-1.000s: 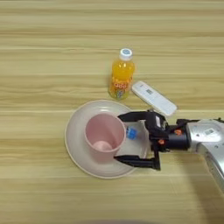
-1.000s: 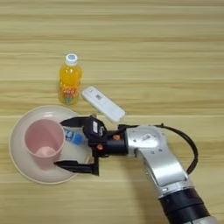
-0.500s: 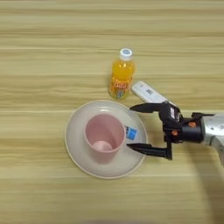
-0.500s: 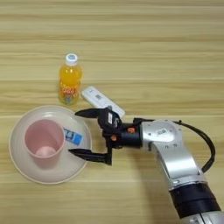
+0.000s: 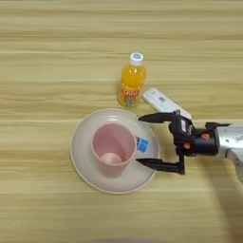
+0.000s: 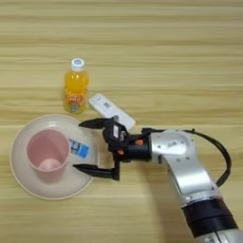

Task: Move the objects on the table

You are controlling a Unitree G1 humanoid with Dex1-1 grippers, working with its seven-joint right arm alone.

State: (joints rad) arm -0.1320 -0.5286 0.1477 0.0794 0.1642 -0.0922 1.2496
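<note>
The stick (image 5: pixel 142 144) is seen lying in the plate (image 5: pixel 80 156), beside the pink cup (image 5: pixel 113 148), so that part appears done. The bottle (image 5: pixel 131 86) and remote (image 5: pixel 165 103) are left on the counter (image 5: pixel 47 57) beyond the plate's far rim. The claw (image 5: pixel 148 140) is spread open, empty, at the plate's right rim. The whole forearm (image 6: pixel 190 175) is shown only in the right eye view.

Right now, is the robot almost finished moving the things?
Partly, it seems. The blue tube already lies on the cream plate beside the pink cup. The right gripper is open and holds nothing. The orange-juice bottle and white remote sit on the table.
</note>
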